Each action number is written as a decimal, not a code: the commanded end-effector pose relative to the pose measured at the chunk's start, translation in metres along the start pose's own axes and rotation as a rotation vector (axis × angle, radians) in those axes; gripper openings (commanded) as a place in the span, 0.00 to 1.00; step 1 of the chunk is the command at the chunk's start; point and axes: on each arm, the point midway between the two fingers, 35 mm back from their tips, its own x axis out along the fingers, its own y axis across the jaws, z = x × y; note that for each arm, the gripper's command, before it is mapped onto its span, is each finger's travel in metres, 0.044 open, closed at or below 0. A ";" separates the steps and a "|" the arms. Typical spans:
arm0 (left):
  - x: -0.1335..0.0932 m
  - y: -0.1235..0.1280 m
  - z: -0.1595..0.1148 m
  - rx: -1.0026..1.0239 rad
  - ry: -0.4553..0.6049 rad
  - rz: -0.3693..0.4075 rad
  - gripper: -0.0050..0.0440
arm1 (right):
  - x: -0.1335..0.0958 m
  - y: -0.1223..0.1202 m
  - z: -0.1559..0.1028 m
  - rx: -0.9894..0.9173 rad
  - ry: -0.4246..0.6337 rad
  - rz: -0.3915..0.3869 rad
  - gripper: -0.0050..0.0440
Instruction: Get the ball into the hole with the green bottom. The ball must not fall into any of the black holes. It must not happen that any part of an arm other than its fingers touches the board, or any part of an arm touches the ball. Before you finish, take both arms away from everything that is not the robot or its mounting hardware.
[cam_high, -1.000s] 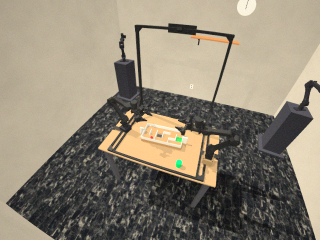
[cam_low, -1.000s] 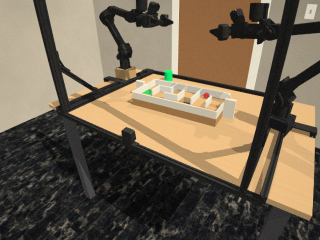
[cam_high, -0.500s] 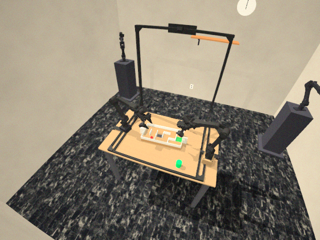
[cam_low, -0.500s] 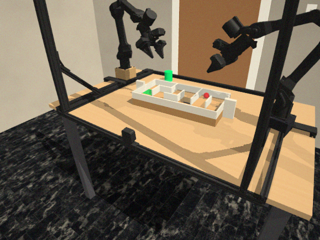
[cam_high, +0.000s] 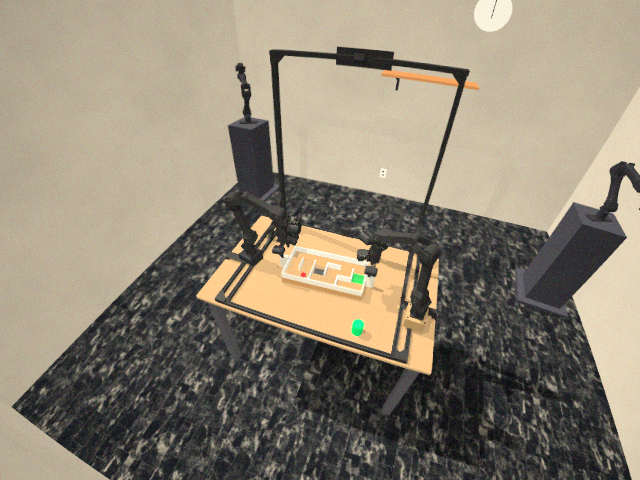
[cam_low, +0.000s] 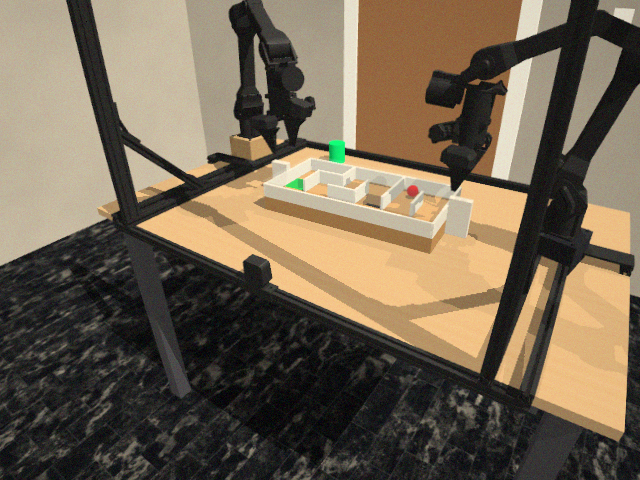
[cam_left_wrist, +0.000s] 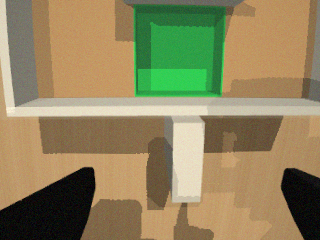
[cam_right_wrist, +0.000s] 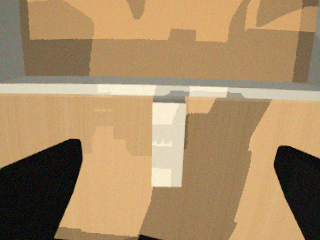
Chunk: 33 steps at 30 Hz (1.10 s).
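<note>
The white-walled maze board (cam_high: 325, 271) lies in the middle of the table. The red ball sits in a cell near one end, also seen in the exterior view (cam_low: 412, 190). The green-bottomed hole is at the other end (cam_low: 294, 183) and shows in the left wrist view (cam_left_wrist: 179, 54). My left gripper (cam_low: 281, 140) is open and hangs above the white handle (cam_left_wrist: 187, 159) at the green end. My right gripper (cam_low: 455, 180) is open above the white handle (cam_right_wrist: 167, 144) at the ball end (cam_low: 459, 217). Neither gripper holds anything.
A green cylinder (cam_high: 357, 327) stands on the table near its edge, beyond the board in the exterior view (cam_low: 336, 150). A black hole (cam_low: 372, 202) lies in the middle of the maze. A black frame (cam_high: 361, 56) stands around the table.
</note>
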 end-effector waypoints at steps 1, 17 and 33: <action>0.004 -0.005 -0.008 -0.008 0.061 0.038 0.92 | -0.001 0.004 -0.009 -0.010 0.072 -0.003 0.92; 0.025 -0.005 -0.009 -0.008 0.069 0.044 0.92 | 0.020 0.004 -0.010 -0.012 0.083 -0.003 0.92; 0.048 -0.005 -0.010 -0.007 0.069 0.045 0.92 | 0.043 0.004 -0.010 -0.013 0.083 -0.003 0.92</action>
